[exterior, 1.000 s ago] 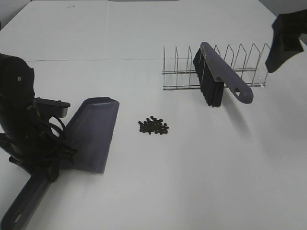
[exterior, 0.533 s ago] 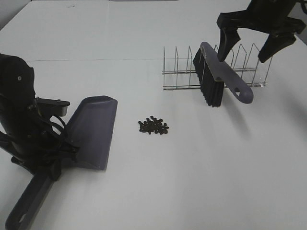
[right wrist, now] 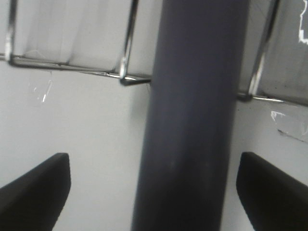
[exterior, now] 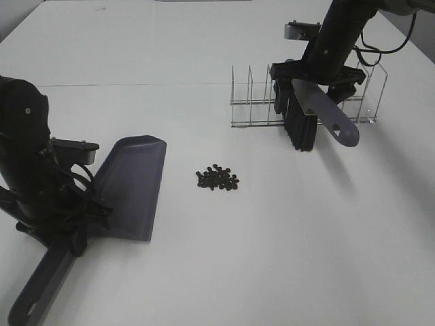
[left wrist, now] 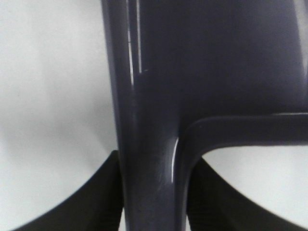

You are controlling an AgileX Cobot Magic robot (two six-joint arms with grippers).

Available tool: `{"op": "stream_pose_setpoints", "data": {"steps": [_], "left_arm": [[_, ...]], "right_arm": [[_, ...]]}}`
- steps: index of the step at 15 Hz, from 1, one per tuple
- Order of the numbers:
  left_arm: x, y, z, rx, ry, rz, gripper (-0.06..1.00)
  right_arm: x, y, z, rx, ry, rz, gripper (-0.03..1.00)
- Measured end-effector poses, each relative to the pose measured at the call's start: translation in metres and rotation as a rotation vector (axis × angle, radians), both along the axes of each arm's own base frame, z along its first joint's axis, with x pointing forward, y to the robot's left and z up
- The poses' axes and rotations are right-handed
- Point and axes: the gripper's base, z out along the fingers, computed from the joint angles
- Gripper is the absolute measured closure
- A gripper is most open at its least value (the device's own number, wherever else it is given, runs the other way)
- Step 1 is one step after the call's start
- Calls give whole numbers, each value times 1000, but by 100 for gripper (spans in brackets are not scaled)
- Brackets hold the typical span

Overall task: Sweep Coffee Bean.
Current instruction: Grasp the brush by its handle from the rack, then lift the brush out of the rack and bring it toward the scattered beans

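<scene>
Descending since the prior frame, now straddling the brush [exterior: 326,117] handle with the right gripper [exterior: 317,76], jaws apart. Clamping the dustpan [exterior: 136,183] handle with the left gripper [exterior: 71,227]. Noting the coffee bean [exterior: 217,178] heaped between dustpan and rack [exterior: 248,102]. Judging brush pickup in hand; calling next for closing and lifting clear.

Wire rack [exterior: 253,103] on wht tbl [exterior: 272,238]
</scene>
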Motion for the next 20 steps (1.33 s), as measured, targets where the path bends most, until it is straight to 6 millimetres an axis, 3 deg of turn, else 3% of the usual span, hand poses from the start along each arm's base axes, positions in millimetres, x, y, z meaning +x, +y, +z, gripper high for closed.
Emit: {"op": "stream_pose_setpoints", "data": {"steps": [1,5,7,9,15,20], "left_arm": [[0,0,0,0,0,0,61],[0,0,0,0,0,0,61],[0,0,0,0,0,0,61],[0,0,0,0,-1,0,61],[0,0,0,-1,-3,1,61],[0,0,0,-1,-3,1,61]], "right_arm": [[0,1,-8,5,17,-1,14],[2,2,-10,12,13,5,17],[2,2,-10,12,13,7,28],[2,1,-10,9,12,10,47],[2,-1,-8,-22,6,13,47],[-3,0,8,6,-7,-5,47]]}}
